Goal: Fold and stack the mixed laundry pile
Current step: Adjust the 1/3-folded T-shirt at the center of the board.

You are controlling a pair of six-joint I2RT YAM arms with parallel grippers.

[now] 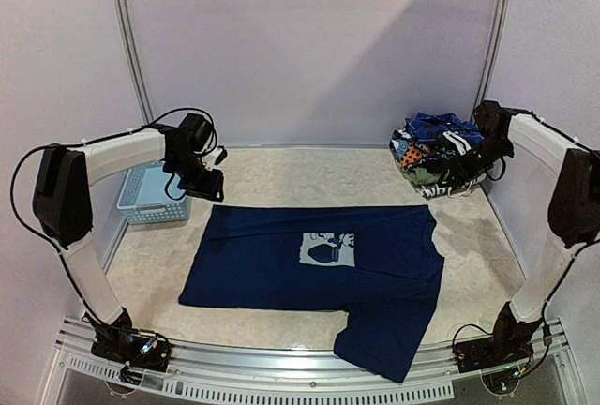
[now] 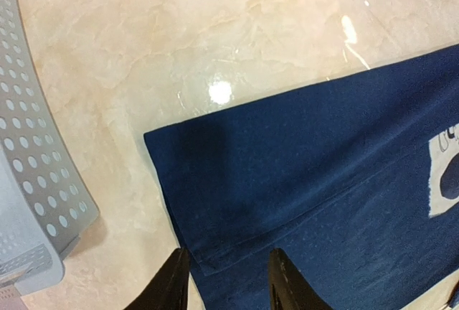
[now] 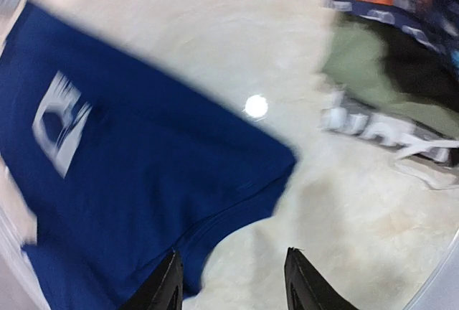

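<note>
The left gripper (image 2: 228,281), black fingers partly open and holding nothing, hangs just above the far left corner of a navy cotton T-shirt (image 2: 301,174) with a pale chest print. The shirt lies flat on a pale marble-patterned table (image 2: 179,30), with two layers showing at its edge. Just left of the T-shirt's corner stands a light-blue perforated plastic basket (image 2: 32,174). The right gripper (image 3: 233,285), blurred, is likewise partly open and empty, off the T-shirt's far right corner. Beside it, apart from the T-shirt, sits the heap of mixed garments (image 1: 439,154) in orange, olive, blue and black.
</note>
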